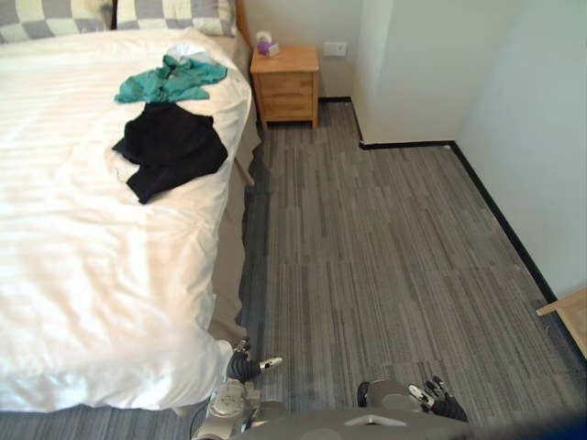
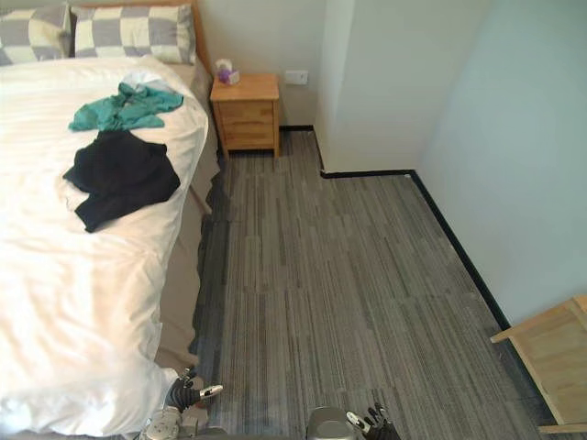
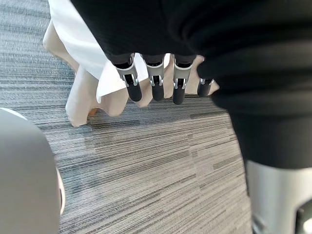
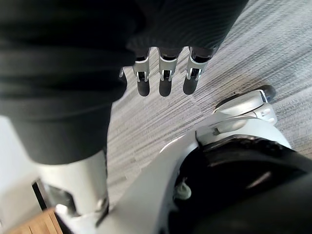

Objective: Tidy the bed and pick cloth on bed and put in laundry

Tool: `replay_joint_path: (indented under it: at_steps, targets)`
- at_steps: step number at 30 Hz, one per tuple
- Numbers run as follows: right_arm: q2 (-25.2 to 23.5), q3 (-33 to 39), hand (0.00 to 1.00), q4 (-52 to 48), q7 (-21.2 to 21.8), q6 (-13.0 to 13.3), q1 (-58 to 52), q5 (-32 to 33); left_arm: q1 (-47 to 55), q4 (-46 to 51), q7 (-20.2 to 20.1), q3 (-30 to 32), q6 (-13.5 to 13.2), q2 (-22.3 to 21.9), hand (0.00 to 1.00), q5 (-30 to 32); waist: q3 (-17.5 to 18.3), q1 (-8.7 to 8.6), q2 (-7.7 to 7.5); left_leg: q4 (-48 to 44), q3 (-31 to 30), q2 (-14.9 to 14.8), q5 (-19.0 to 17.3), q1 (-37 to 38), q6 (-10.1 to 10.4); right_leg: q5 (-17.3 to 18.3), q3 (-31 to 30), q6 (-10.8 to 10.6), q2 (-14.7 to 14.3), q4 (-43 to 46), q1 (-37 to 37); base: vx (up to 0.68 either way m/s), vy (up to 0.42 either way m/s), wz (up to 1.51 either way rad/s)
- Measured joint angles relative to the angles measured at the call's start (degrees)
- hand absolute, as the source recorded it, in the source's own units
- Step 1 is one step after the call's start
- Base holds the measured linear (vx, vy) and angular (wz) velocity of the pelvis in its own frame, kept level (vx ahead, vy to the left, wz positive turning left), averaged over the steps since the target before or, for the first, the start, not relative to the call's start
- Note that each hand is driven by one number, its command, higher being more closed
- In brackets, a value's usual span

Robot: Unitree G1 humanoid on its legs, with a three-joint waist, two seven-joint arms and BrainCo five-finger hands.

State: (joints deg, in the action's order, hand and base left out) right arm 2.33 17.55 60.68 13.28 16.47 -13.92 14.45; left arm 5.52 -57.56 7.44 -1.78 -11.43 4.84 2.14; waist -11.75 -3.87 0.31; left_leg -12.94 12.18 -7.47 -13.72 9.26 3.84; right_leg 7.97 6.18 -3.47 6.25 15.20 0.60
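Both hands hang well above the floor [image 1: 385, 238] at the foot of the bed. The left hand [image 1: 246, 367] is just beside the bed's near corner, and the right hand [image 1: 431, 396] is further out over the floor. The left wrist view shows the left hand's fingers [image 3: 156, 85] straight and side by side, with nothing in them. The right wrist view shows the right hand's fingers [image 4: 163, 80] in the same state.

Items, largest first:

1. Bed [image 1: 92, 275]: one, under a white cover, with two checked pillows [image 2: 133, 32] at its head.
2. Nightstand [image 1: 286, 84]: one, wooden, beside the head of the bed, with one small object [image 1: 266, 43] on top.
3. Black cloth [image 1: 170, 147]: one, crumpled on the cover. Its long axis runs roughly head to foot.
4. Teal cloth [image 1: 170, 81]: one, at the pillow-side edge of the black cloth. Its long axis runs across the bed.

Controlling relation: both cloths lie ahead and to the left of the hands, on the head half of the bed and near its floor-side edge, well apart from either hand. The left hand is nearer. Judgement: neither cloth is within reach from this position, so an advance along the bedside is required, and the black cloth comes within range first.
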Motion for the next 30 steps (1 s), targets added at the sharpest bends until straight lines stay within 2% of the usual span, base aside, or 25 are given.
replay_joint_path:
  at_steps: [2,3,11,16,17,18,19,20,21,22,23,24,25,26,27,28,30]
  targets:
    - [-0.33,1.72,0.00,0.18,-0.19,-1.57,-0.41,1.11,0.01,-0.10,0.09,0.01,0.65,-0.20,0.00,-0.44,0.10,0.08,0.33,2.12,-0.65,0.05,1.46,1.26,0.09,-1.27,1.33,0.50,-0.19,-3.02,2.14,-0.02,-0.031,0.20]
    - [-2.15,6.63,0.00,1.11,-1.25,-4.90,-0.45,1.07,0.05,-0.62,0.10,5.23,3.32,-2.16,0.00,-2.75,2.42,3.31,-0.30,9.10,-0.42,1.78,3.72,5.15,-0.05,-5.09,2.38,0.13,-0.59,-11.72,6.83,0.00,-0.011,0.10]
    - [-2.06,5.98,0.00,1.11,-1.33,-4.91,-0.32,1.11,0.17,-0.67,-0.08,5.21,3.73,-2.03,0.00,-4.08,2.91,3.40,-0.64,9.09,-0.61,1.78,3.77,4.11,-0.12,-5.42,2.88,-0.11,-0.53,-12.58,6.43,0.00,0.000,0.02]
    - [-0.96,3.84,0.00,1.24,-1.70,-6.08,0.77,1.13,0.18,-1.02,-1.05,5.39,6.02,-1.48,0.00,-11.41,2.94,3.44,-0.80,7.73,-1.13,1.15,3.04,1.43,-0.27,-5.81,4.29,-0.31,-0.59,-14.66,6.24,0.02,-0.016,0.10]
    - [-0.27,3.61,0.00,1.55,-1.44,-6.32,1.45,1.11,0.32,-0.99,-1.04,7.29,6.29,-1.63,0.00,-13.38,2.45,3.62,0.32,4.35,-0.87,-0.18,0.85,-0.66,0.15,-4.44,4.33,0.57,-1.28,-13.81,5.68,0.08,-0.051,-0.19]
    - [0.80,2.23,0.00,1.62,-0.95,-6.77,2.09,1.11,0.55,-0.99,-0.96,10.06,6.42,-2.26,0.00,-15.41,2.06,4.35,1.02,-1.79,-0.03,-2.68,-1.65,-2.58,1.57,-2.60,6.23,2.76,-2.22,-9.78,4.44,0.10,-0.058,-0.30]
    - [1.06,1.76,0.00,1.83,-0.86,-6.96,2.44,1.09,0.63,-1.19,-1.02,11.88,6.40,-2.00,0.00,-16.30,1.93,4.47,0.63,-6.82,0.48,-3.91,-2.63,-4.39,2.66,-0.91,7.31,2.32,-2.14,-6.02,3.28,0.12,-0.084,-0.33]
    - [0.96,0.68,0.00,2.29,-0.48,-7.10,2.96,1.13,0.76,-1.20,-1.03,15.32,6.64,-1.10,0.00,-17.30,1.25,4.61,-0.25,-21.44,0.46,-6.29,-2.37,-10.41,3.21,2.89,7.40,2.29,-2.03,-1.32,1.56,0.06,-0.125,-0.22]
    - [1.22,-0.01,0.00,2.60,-0.45,-7.14,2.70,1.14,1.97,-1.20,-1.04,15.96,6.75,-0.44,0.00,-17.18,0.90,4.77,-0.03,-33.02,-1.30,-8.60,1.79,-15.31,2.77,5.24,7.11,3.09,-2.71,0.86,2.21,0.06,-0.142,-0.20]
    - [1.21,-0.06,0.00,2.91,-0.46,-7.22,2.75,1.17,2.98,-1.40,-1.15,15.88,6.76,-0.31,0.00,-16.96,0.61,4.78,-0.06,-36.91,-2.22,-9.03,4.86,-16.87,2.71,5.92,6.64,4.02,-2.76,1.23,3.07,0.10,-0.129,-0.22]
    - [1.12,-0.21,0.00,2.77,-0.48,-7.43,3.09,1.26,4.65,-2.97,-1.51,15.59,6.63,-0.07,0.00,-15.81,0.00,4.75,-0.57,-40.81,-2.80,-8.48,4.27,-18.64,2.84,6.99,5.41,4.01,-2.19,1.37,4.67,0.24,-0.089,-0.12]
    - [1.35,-0.15,0.00,2.75,-0.49,-7.56,3.16,1.75,5.47,-2.88,-2.32,15.44,6.28,-0.85,0.00,-15.76,-0.18,4.35,-0.43,-38.19,-2.26,-6.69,-0.08,-19.94,2.70,7.69,5.19,3.81,-1.50,1.32,5.72,0.24,-0.059,-0.02]
    - [2.02,0.06,0.00,2.92,-0.37,-8.07,3.77,1.97,6.14,-2.76,-3.00,14.16,6.10,-1.08,0.00,-14.86,-1.38,4.19,0.40,-31.48,-1.17,-4.23,-1.58,-20.61,2.22,8.29,5.09,3.48,-0.40,1.18,6.46,0.24,0.005,0.04]
    - [2.46,0.04,0.00,3.31,-0.35,-8.42,4.42,1.91,6.61,-2.71,-3.40,13.52,6.10,-1.17,0.00,-14.82,-1.99,4.12,0.79,-26.56,-0.47,-2.75,-1.44,-20.44,2.12,8.47,4.92,3.20,0.19,0.90,6.91,0.15,0.048,-0.08]
    - [3.03,0.14,0.00,3.58,-0.33,-8.91,5.06,1.81,7.54,-2.71,-3.57,12.89,6.18,-1.56,0.00,-14.65,-2.32,3.94,1.53,-18.09,0.49,-0.88,0.16,-20.30,1.67,8.80,4.44,2.39,0.65,0.00,7.31,0.20,0.098,-0.23]
    - [3.53,0.29,0.00,3.54,-0.34,-9.36,5.58,1.57,8.70,-2.75,-3.74,12.29,6.38,-2.20,0.00,-14.44,-2.77,3.38,2.47,-8.50,0.79,0.50,3.39,-20.21,1.39,9.08,4.10,1.79,0.79,-0.95,7.84,0.19,0.105,-0.28]
    - [3.45,0.33,0.00,3.30,-0.44,-9.89,5.66,1.19,9.25,-3.17,-3.92,12.06,7.06,-2.31,0.00,-14.41,-2.69,3.85,2.36,-5.73,1.65,0.89,9.88,-19.94,-0.91,9.76,2.53,0.64,1.03,-2.75,9.03,0.38,0.201,-0.38]
